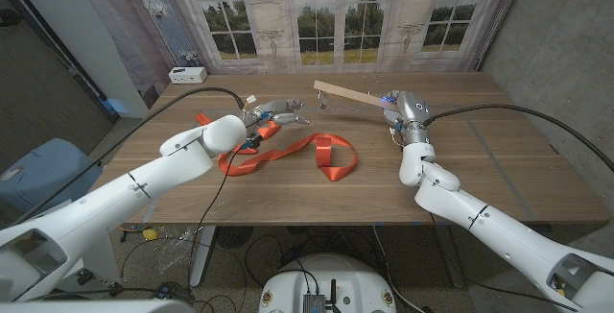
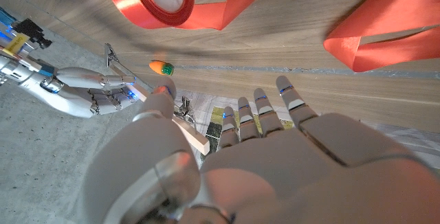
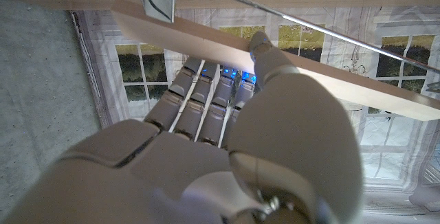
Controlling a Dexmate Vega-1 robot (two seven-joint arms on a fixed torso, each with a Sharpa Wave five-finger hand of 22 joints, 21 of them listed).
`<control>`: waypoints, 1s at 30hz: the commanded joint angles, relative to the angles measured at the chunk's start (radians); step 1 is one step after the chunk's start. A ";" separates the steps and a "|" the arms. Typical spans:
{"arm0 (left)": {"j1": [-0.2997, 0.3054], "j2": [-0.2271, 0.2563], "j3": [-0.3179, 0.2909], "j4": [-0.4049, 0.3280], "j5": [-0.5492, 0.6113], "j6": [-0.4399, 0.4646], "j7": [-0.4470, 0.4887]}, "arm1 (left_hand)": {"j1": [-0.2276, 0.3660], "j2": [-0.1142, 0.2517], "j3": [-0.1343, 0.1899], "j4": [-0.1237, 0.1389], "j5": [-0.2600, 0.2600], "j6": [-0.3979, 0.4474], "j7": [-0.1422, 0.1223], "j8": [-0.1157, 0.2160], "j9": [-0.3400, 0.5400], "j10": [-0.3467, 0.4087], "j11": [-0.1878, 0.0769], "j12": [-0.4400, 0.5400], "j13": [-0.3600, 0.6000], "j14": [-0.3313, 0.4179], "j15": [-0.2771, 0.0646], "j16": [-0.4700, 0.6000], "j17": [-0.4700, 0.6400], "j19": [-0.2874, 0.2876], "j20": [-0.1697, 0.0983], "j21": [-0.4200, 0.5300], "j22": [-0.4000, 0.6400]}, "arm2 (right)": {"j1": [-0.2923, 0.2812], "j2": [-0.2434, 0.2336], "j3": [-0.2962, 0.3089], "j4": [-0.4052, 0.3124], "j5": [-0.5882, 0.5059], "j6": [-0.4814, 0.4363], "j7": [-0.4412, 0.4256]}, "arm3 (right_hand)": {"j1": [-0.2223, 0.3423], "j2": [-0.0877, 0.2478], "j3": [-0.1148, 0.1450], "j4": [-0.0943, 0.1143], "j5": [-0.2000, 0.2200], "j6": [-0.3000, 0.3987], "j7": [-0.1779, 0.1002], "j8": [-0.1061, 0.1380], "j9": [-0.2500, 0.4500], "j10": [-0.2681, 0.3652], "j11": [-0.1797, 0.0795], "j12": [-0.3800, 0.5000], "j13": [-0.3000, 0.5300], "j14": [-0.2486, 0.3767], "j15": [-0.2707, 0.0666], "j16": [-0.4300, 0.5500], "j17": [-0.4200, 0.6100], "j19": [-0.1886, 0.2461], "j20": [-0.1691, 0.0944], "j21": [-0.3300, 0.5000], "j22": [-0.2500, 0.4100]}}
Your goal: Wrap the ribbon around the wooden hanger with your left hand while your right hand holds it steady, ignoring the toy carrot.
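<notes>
Both arms reach in over the bench [image 1: 499,174]. One wooden hanger [image 1: 347,93] is lifted above it, gripped at one end by the right hand [image 1: 403,111]. One orange ribbon [image 1: 302,155] lies loose just beside the left hand [image 1: 273,118], whose fingers are spread, holding nothing. No wrap yet, I judge. One toy carrot [image 2: 162,66] lies beyond the fingertips.

The left hand [image 2: 275,162], fingers spread, faces the red ribbon [image 2: 206,7] and toy carrot [image 2: 162,66].
</notes>
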 commanded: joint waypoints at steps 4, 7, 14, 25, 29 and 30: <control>-0.029 0.028 0.062 -0.124 0.156 0.118 -0.075 | 0.005 -0.028 -0.015 -0.004 0.004 -0.009 -0.014 -0.006 0.001 0.023 -0.005 0.008 0.006 0.023 -0.008 0.011 0.002 0.011 0.001 -0.008 0.002 | -0.091 -0.038 0.056 -0.084 0.006 -0.002 -0.028 | 0.017 0.021 0.005 0.011 0.008 0.136 0.008 0.011 0.032 0.068 -0.011 0.004 0.009 0.009 -0.142 -0.004 0.006 0.005 -0.003 0.004 0.006; -0.046 0.030 0.089 -0.147 0.212 0.156 -0.110 | 0.014 -0.041 -0.019 -0.009 0.006 -0.021 -0.021 -0.008 0.001 0.020 -0.005 0.006 0.007 0.025 -0.009 0.010 0.003 0.014 0.000 -0.009 0.002 | -0.107 -0.045 0.064 -0.096 0.006 0.000 -0.033 | 0.017 0.021 0.005 0.011 0.008 0.135 0.008 0.011 0.032 0.068 -0.012 0.004 0.009 0.010 -0.141 -0.006 0.006 0.005 -0.003 0.005 0.006; -0.069 0.018 0.121 -0.163 0.283 0.183 -0.165 | 0.036 -0.069 -0.028 -0.016 0.012 -0.041 -0.031 -0.010 0.002 0.008 -0.011 -0.001 0.009 0.031 -0.003 0.009 0.003 0.023 0.010 -0.011 0.002 | -0.137 -0.048 0.086 -0.118 0.006 -0.001 -0.054 | 0.016 0.021 0.004 0.012 0.008 0.136 0.010 0.013 0.031 0.070 -0.011 0.005 0.009 0.011 -0.142 -0.007 0.009 0.005 -0.003 0.006 0.006; -0.116 -0.008 0.172 -0.165 0.364 0.222 -0.285 | 0.056 -0.097 -0.039 -0.017 0.020 -0.052 -0.034 -0.008 0.002 -0.006 -0.014 -0.007 0.011 0.039 0.004 0.008 0.004 0.034 0.026 -0.012 0.001 | -0.179 -0.035 0.126 -0.133 0.020 0.052 -0.118 | 0.018 0.020 0.004 0.011 0.008 0.138 0.011 0.015 0.031 0.071 -0.008 0.005 0.008 0.015 -0.139 -0.010 0.010 0.003 -0.002 0.008 0.006; -0.141 -0.018 0.197 -0.166 0.404 0.243 -0.339 | 0.064 -0.107 -0.044 -0.017 0.023 -0.053 -0.029 -0.006 0.003 -0.010 -0.012 -0.009 0.011 0.039 0.008 0.007 0.005 0.037 0.029 -0.013 0.001 | -0.185 -0.029 0.136 -0.131 0.022 0.075 -0.136 | 0.018 0.020 0.005 0.010 0.008 0.139 0.011 0.016 0.030 0.074 -0.008 0.006 0.008 0.017 -0.139 -0.012 0.011 0.003 -0.001 0.009 0.006; -0.147 -0.022 0.204 -0.165 0.415 0.249 -0.353 | 0.068 -0.111 -0.045 -0.016 0.024 -0.053 -0.029 -0.006 0.003 -0.011 -0.012 -0.009 0.011 0.038 0.007 0.006 0.005 0.037 0.031 -0.014 0.001 | -0.187 -0.028 0.139 -0.129 0.026 0.085 -0.142 | 0.018 0.020 0.005 0.010 0.008 0.138 0.011 0.016 0.030 0.074 -0.010 0.007 0.008 0.018 -0.140 -0.013 0.010 0.004 0.000 0.009 0.006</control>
